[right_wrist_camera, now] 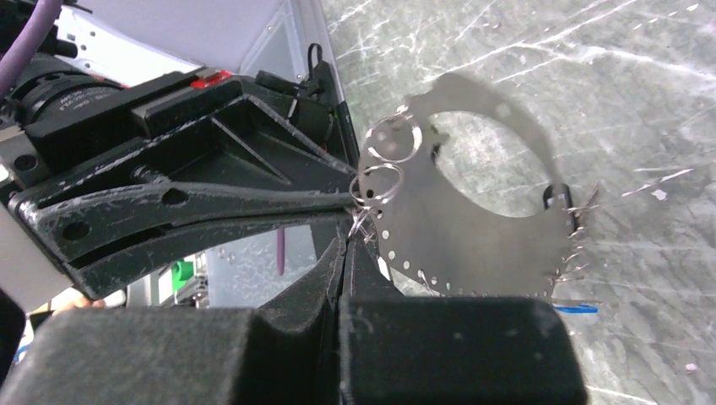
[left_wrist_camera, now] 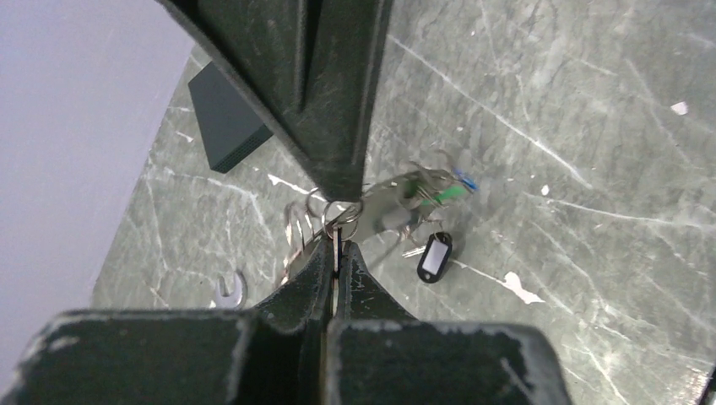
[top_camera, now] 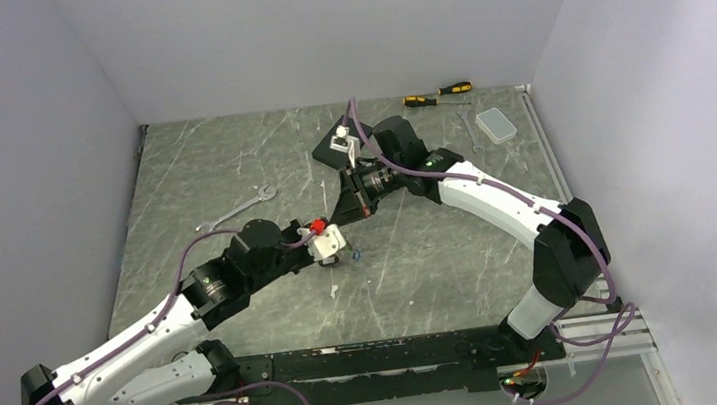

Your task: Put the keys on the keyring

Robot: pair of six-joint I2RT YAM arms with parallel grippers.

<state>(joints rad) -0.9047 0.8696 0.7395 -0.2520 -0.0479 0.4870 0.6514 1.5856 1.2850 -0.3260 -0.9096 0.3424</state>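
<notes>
Closest to the lens, the left gripper [left_wrist_camera: 336,253] is pressing its fingers together on a small split ring [left_wrist_camera: 342,215]. The right gripper [right_wrist_camera: 344,249] is meeting it tip to tip with its own fingers shut tight, though what they are pinching is not showing. Just beyond both tips the keyring [right_wrist_camera: 473,236], flat grey metal with a wide opening, is sitting over the middle of the table [left_wrist_camera: 591,126], and the keys [left_wrist_camera: 414,198], green and blue heads among them, are bunching at its far edge beside a black tag [left_wrist_camera: 435,256].
</notes>
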